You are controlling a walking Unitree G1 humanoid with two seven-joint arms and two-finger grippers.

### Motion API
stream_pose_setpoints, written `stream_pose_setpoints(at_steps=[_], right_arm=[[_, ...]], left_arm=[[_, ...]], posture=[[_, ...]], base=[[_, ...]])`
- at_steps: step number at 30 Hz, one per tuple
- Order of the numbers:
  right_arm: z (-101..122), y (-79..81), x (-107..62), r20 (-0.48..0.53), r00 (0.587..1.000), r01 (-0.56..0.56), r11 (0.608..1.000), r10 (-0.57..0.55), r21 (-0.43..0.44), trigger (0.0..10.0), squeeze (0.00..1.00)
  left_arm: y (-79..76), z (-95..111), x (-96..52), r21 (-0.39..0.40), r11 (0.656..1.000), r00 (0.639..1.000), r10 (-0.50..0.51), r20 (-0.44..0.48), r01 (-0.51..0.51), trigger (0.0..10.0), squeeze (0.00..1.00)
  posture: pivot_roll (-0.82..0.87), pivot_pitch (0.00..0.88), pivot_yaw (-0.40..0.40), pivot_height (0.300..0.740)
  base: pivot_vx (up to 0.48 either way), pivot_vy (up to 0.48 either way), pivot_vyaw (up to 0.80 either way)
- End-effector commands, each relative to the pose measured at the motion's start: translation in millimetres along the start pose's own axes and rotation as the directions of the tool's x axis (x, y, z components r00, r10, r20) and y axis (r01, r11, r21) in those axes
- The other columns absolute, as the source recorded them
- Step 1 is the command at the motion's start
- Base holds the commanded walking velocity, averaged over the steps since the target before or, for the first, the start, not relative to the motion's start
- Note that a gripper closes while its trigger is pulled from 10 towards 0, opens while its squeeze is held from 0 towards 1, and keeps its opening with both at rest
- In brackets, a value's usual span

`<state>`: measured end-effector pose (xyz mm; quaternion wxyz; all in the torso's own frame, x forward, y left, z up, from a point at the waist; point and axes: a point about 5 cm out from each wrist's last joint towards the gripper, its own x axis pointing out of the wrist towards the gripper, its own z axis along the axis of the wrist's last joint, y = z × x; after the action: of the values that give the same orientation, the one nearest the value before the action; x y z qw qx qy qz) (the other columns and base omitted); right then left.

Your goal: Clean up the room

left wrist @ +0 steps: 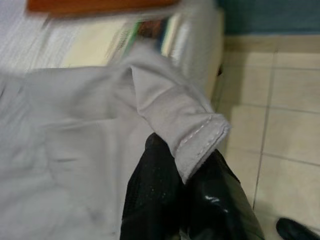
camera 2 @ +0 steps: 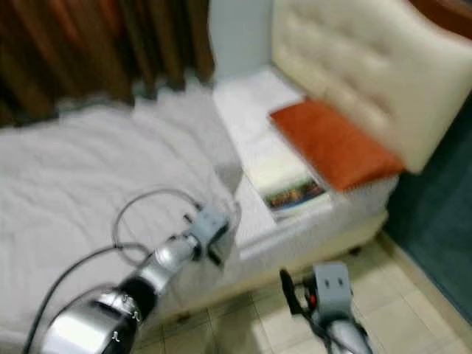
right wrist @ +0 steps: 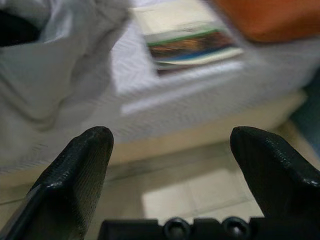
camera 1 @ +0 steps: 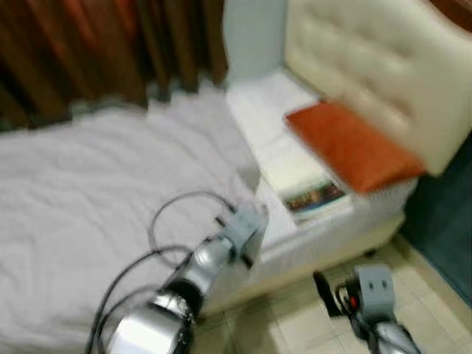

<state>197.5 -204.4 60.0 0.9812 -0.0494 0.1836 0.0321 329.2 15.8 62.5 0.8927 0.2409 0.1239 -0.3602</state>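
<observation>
Gripping a hemmed corner of the pale grey bed cover (left wrist: 200,135) at the bed's near edge, our left gripper (left wrist: 187,200) is pinching the cloth between its closed fingers (left wrist: 150,200). Our right gripper (right wrist: 170,165) is hanging low over the tiled floor (camera 1: 310,317) beside the bed (camera 1: 346,228), its fingers (right wrist: 75,175) spread wide and holding nothing.

We are judging the tidying as only partly along. The cover is lying rumpled across most of the bed and is not yet drawn up to the head end, where the white sheet (camera 1: 265,110) is showing bare. An orange cushion (camera 1: 346,144) is resting against the cream tufted headboard (camera 1: 376,66), and a magazine or book (camera 1: 313,198) is lying just beside it near the bed's edge; both are probably awaiting sorting.

Brown curtains (camera 1: 96,44) are running along the bed's far side. A dark teal wall (camera 1: 442,228) is bordering the tiles by the headboard. Pictures are blurred, so finer detail is escaping us.
</observation>
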Motion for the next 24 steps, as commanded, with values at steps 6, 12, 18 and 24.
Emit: stream_pose_setpoints(at_steps=[6,12,18,24], right_arm=[[-11.5,-5.0,-10.6,-0.044,0.999,0.011,0.999,-0.009,0.032,10.0,0.0],[-14.4,1.7,-9.3,-0.061,0.998,-0.012,1.0,0.014,0.025,10.0,0.0],[-15.7,2.1,-9.7,-0.065,0.998,-0.014,1.0,0.015,0.021,10.0,0.0],[-13.4,2.4,-8.2,-0.055,0.998,-0.017,1.0,0.017,-0.002,10.0,0.0]], left_arm=[[-78.8,8.0,7.8,0.104,0.968,0.973,-0.232,0.005,0.231,10.0,0.0],[-107.4,1.9,4.8,0.163,0.931,0.945,-0.324,-0.042,0.326,10.0,0.0],[-121.7,14.2,6.9,0.09,0.937,0.941,-0.338,-0.005,0.337,10.0,0.08],[-117.6,80.0,17.7,-0.202,0.934,0.94,-0.245,0.238,0.294,10.0,1.0]], posture=[[-0.35,0.109,-0.002,0.74],[-0.36,0.109,0.011,0.74],[-0.37,0.115,0.016,0.74],[-0.37,0.113,0.022,0.74]], base=[[0.0,0.0,0.0],[0.0,0.0,0.0],[0.0,0.0,0.0],[0.0,0.0,0.0]])
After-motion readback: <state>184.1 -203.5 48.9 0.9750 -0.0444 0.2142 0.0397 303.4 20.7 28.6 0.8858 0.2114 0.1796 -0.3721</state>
